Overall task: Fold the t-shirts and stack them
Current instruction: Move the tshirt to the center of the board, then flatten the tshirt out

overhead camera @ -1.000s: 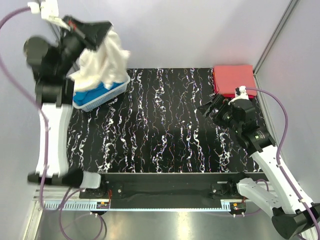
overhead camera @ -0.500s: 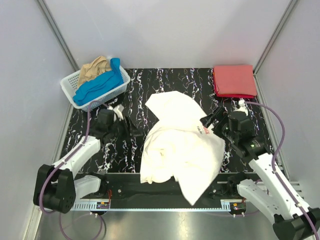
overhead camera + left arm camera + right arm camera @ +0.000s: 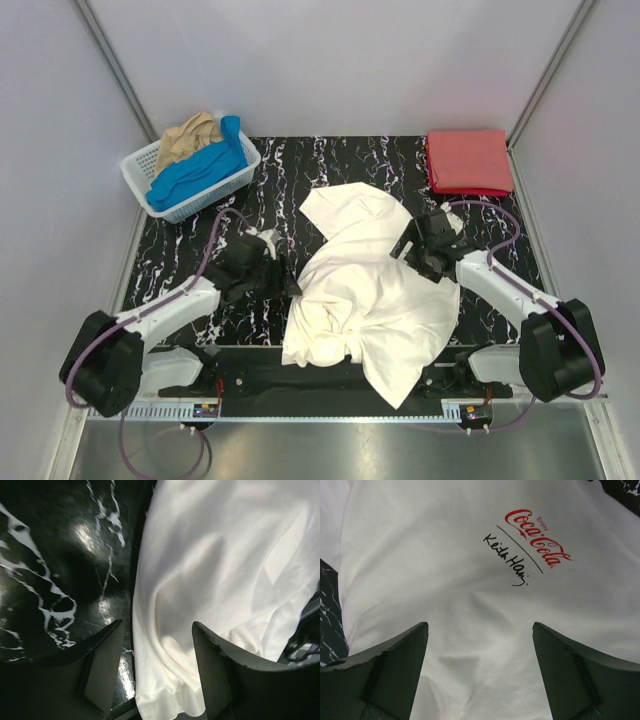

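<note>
Folding just begun

Red tee [image 3: 468, 160], far right, looks folded. White tee [image 3: 365, 300] lies crumpled in the middle, hanging off the near edge. Blue tee [image 3: 195, 172] and tan tee [image 3: 190, 133] wait in the far-left basket [image 3: 135, 175]. Left gripper [image 3: 157, 626] and right gripper [image 3: 480, 627] stand open, empty.

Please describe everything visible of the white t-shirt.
The white t-shirt is soft cloth, crumpled and unfolded, on the black marbled table, its near edge hanging over the front. A red script logo with a black signature shows. The left end effector and right end effector stand open over it, gripping nothing.
</note>
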Tool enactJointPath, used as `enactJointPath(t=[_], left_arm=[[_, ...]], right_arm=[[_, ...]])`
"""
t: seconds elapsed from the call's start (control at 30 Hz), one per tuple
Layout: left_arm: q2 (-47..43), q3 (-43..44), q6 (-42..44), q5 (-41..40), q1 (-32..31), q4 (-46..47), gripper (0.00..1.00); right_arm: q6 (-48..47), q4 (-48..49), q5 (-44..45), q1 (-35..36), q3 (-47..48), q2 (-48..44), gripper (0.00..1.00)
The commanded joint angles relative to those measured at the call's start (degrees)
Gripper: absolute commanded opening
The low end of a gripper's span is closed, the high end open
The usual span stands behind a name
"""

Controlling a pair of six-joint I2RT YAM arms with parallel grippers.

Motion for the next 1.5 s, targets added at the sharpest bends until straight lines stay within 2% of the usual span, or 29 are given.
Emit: enactJointPath(t=[0.0,0.13,0.2,0.23,0.27,0.3,0.37,0.4,0.47,0.5,0.57,0.6,0.63,0.67,0.7,0.73,0.8,0.9,0.93,1.03,1.07,1.17,1.3,1.4,1.47], left_arm=[[3.1,-0.3,-1.6,-7.9,-6.2,2.2,0.62],[10.4,1.6,-2.7,-10.3,-10.5,3.2,0.61],[13.1,3.7,-3.3,-10.4,-12.4,3.6,0.52],[15.1,4.3,-3.4,-10.3,-12.8,3.8,0.27],[15.7,5.2,-3.2,-10.0,-12.8,3.5,0.1],[16.1,8.0,-2.5,-11.6,-12.5,2.2,0.0],[15.5,12.7,-0.6,-14.6,-11.4,-4.4,0.0],[15.1,18.1,1.9,-19.4,-9.0,-6.3,0.0],[14.8,23.5,4.3,-22.3,-5.2,-8.9,0.0],[16.2,29.5,6.5,-21.5,-0.5,-9.6,0.0],[19.3,35.9,8.3,-18.6,5.9,-12.7,0.0],[21.2,42.5,8.8,-17.5,7.5,-14.0,0.0],[25.3,45.7,9.2,-16.9,8.7,-15.2,0.0],[27.3,48.6,9.6,-16.8,9.5,-18.5,0.06],[30.5,53.6,10.3,-17.4,10.2,-20.2,0.33],[31.5,55.4,10.6,-18.0,10.3,-22.0,0.45],[30.2,54.7,10.7,-19.4,9.6,-23.3,0.57],[24.8,48.5,11.9,-23.3,6.3,-22.9,0.58],[23.4,46.7,11.8,-24.3,5.6,-22.9,0.58],[17.8,36.8,10.1,-18.8,4.4,-19.5,0.57],[16.3,31.6,8.9,-13.7,4.4,-16.8,0.57],[9.4,24.4,7.9,-9.2,4.4,-13.6,0.59],[1.0,24.1,10.4,-7.1,4.6,-14.5,0.63],[-2.3,25.2,11.4,-10.1,5.1,-16.5,0.66],[-3.2,25.2,11.7,-11.1,5.7,-17.2,0.67]], right_arm=[[-0.8,2.2,6.8,-0.9,3.9,2.7,0.92],[-2.7,1.8,6.9,-4.5,7.3,4.5,0.92],[-3.0,1.5,6.0,-4.6,7.6,3.5,0.92],[-3.0,1.4,5.9,-4.6,7.0,2.8,0.91],[-3.1,1.3,5.8,-4.7,6.6,2.3,0.91],[-3.3,1.2,6.3,-4.7,6.3,1.1,0.91],[-3.9,0.1,7.1,-4.9,5.8,-0.4,0.91],[-4.2,-0.4,7.7,-5.0,5.8,-2.0,0.91],[-4.2,-2.1,8.2,-5.1,5.7,-3.6,0.91],[-3.9,-2.5,8.3,-5.1,5.7,-5.1,0.91],[-3.5,-3.3,8.0,-5.1,5.1,-7.0,0.91],[-3.5,-3.4,8.1,-5.2,4.8,-7.4,0.9],[-3.2,-3.7,8.3,-5.2,4.1,-7.6,0.9],[-3.1,-3.9,8.6,-5.2,4.0,-7.5,0.9],[-3.1,-4.3,8.4,-5.3,3.7,-7.4,0.9],[-2.6,-4.9,8.1,-5.3,3.6,-7.1,0.9],[-1.7,-5.4,7.5,-5.2,3.1,-6.7,0.9],[1.1,-5.4,6.0,-5.3,1.0,-6.6,0.89],[1.9,-5.0,4.9,-5.3,-0.2,-6.4,0.84],[3.4,1.2,-3.6,-4.8,-4.1,-4.6,0.74],[4.4,2.8,-6.6,-3.6,-4.9,-3.0,0.73],[8.9,7.1,-6.7,2.6,-6.1,0.3,0.71],[16.0,11.1,-6.4,10.5,-5.3,4.6,0.69],[18.8,11.2,-3.7,15.9,-3.7,8.5,0.66],[19.7,11.0,-2.8,16.4,-3.4,11.9,0.63]])
